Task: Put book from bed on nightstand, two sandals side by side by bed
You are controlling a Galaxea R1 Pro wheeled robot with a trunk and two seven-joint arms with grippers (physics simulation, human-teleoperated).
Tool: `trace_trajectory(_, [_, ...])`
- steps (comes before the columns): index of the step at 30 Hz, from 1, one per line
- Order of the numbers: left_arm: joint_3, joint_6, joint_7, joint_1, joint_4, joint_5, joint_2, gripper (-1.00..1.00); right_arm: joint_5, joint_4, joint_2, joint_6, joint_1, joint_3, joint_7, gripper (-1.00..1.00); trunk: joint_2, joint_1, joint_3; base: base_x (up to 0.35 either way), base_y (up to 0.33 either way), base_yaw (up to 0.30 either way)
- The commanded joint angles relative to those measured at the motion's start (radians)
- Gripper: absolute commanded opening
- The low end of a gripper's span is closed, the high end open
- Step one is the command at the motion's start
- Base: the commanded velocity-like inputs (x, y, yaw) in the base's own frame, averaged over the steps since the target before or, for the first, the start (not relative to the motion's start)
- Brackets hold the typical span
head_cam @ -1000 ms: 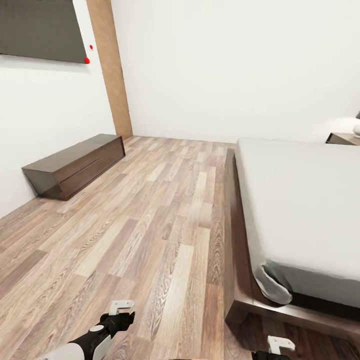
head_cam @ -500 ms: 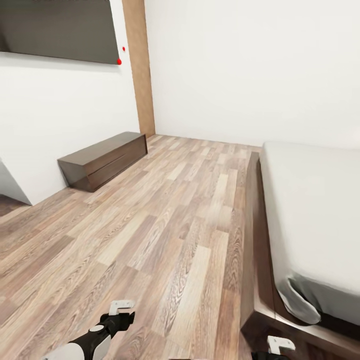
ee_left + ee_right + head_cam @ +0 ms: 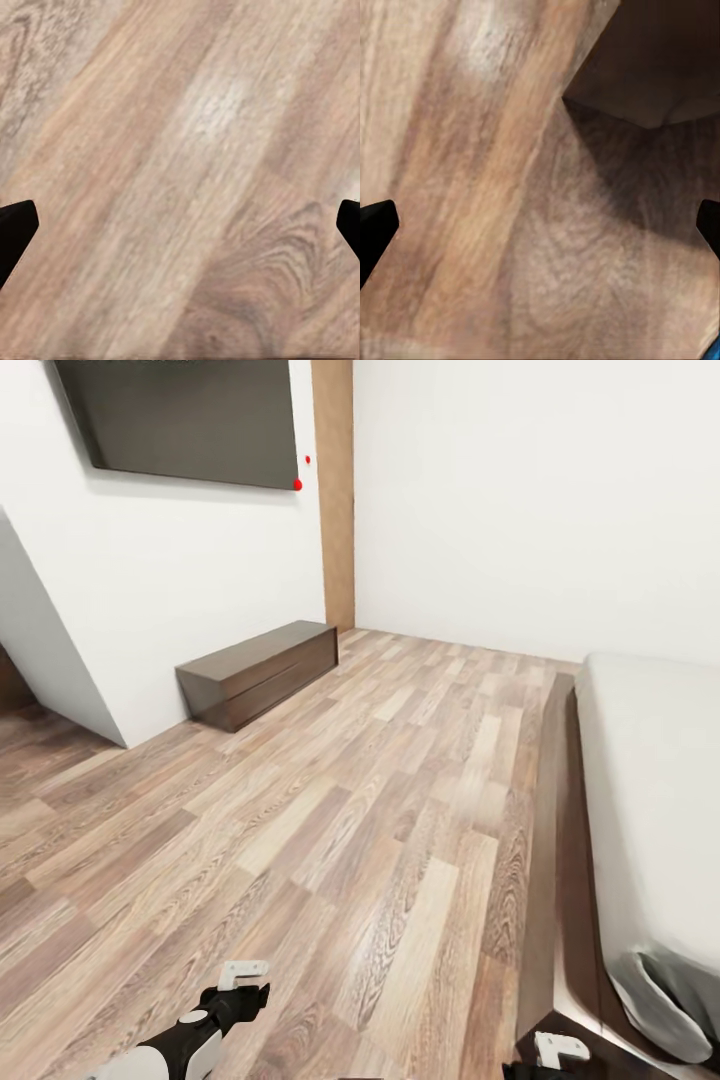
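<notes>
A: Bed (image 3: 650, 780) sits along the right of the head view, dark frame edge running toward the far wall, off-white mattress on top, its near corner low at right.

B: Open room?

A: Wide stretch of plank floor (image 3: 330, 840) between the bed frame and a low dark cabinet (image 3: 258, 672) against the left wall. Dark wall panel (image 3: 185, 420) above it, brown door trim (image 3: 335, 490) in the corner.

B: Claws?

A: Left claw (image 3: 243, 982) low over bare floor, fingers (image 3: 15, 232) spread wide, holding nothing. Right claw (image 3: 555, 1053) by the bed's near corner, fingertips (image 3: 375, 229) wide apart, empty. A sliver of blue (image 3: 714, 351) at the right wrist view's edge, too small to identify.
</notes>
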Motion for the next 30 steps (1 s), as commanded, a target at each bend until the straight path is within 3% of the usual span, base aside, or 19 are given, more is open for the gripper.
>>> trace_trajectory(1, [0.009, -0.003, -0.003, -0.001, 0.001, -0.007, 0.0, 1.0, 0.01, 0.001, 0.0, -0.003, 0.0, -0.009, 0.002, 1.0, 0.0, 0.0, -0.001, 0.0, 0.001, 0.286])
trace_trajectory(10, [0.009, -0.003, -0.003, -0.001, 0.001, -0.007, 0.0, 1.0, 0.01, 0.001, 0.0, -0.003, 0.0, -0.008, 0.002, 1.0, 0.0, 0.0, -0.001, 0.0, 0.0, 0.236])
trace_trajectory(21, [0.009, -0.003, -0.003, -0.001, 0.001, -0.007, 0.0, 1.0, 0.01, 0.001, 0.0, -0.003, 0.0, -0.009, 0.002, 1.0, 0.002, -0.005, 0.042, 0.0, 0.0, 0.023])
trace_trajectory(30, [0.009, -0.003, -0.003, -0.001, 0.001, -0.007, 0.0, 1.0, 0.01, 0.001, 0.0, -0.003, 0.0, -0.009, 0.002, 1.0, 0.065, -0.04, 0.07, 0.0, 0.0, 0.001])
